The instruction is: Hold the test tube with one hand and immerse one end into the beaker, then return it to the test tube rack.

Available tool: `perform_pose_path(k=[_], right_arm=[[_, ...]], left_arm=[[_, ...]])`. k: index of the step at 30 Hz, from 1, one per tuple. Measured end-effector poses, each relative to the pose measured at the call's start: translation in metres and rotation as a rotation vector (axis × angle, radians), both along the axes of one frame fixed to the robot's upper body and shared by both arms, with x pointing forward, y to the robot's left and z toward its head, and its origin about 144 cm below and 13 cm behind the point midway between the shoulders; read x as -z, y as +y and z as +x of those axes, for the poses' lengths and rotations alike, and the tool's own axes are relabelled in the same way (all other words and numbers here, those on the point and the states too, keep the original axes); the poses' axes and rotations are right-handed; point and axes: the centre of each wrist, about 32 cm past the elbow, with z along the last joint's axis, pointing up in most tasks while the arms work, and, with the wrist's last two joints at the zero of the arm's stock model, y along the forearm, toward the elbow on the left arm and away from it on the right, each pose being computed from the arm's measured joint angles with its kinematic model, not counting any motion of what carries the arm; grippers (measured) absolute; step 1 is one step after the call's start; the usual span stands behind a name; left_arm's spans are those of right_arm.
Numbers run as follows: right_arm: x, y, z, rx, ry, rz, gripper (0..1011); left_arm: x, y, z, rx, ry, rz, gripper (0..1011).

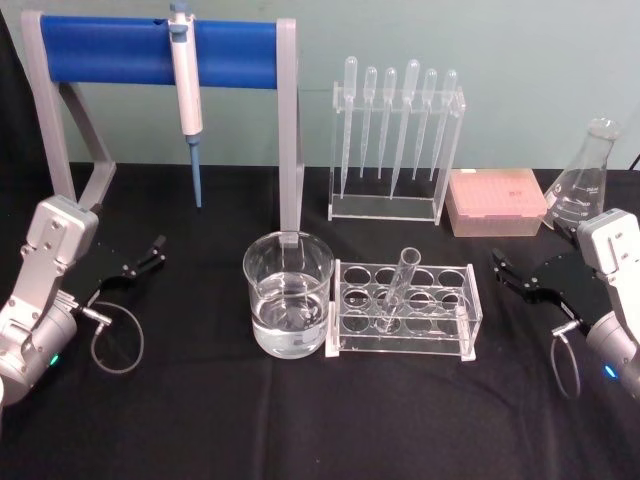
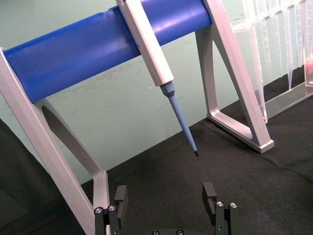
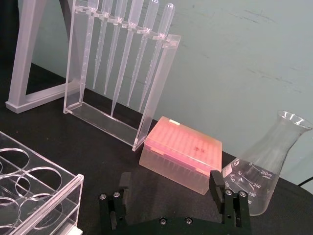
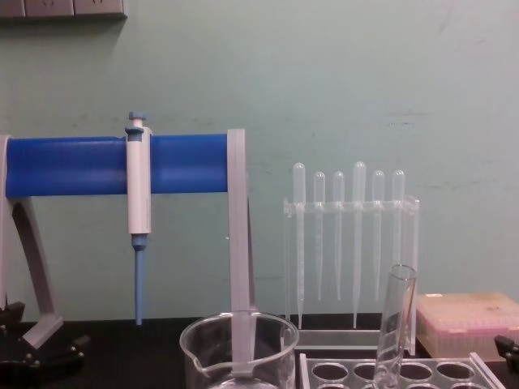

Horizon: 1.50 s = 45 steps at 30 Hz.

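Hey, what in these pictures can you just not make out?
- Chest view: the lower edge cuts off the tube bottom and most of the beaker, so its fill level is hidden.
- Head view: the tube's foot blurs behind the clear rack walls, so I cannot tell if it touches the base.
- Head view: the flask markings are too small to read.

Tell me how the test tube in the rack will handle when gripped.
The test tube is clear glass, so probably fragile and slippery: grip gently. It leans loosely in the rack, so it should lift freely. Round-bodied, it would likely roll if laid down.
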Motion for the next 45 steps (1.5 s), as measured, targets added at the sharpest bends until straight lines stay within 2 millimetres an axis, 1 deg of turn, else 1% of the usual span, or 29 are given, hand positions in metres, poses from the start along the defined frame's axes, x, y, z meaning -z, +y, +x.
perform_pose_path(k=[45], right_arm=[[0.0000,0.0000,0.0000,0.000,0.000,0.000,1000]], left_arm=[[0.0000,0.0000,0.0000,0.000,0.000,0.000,1000]])
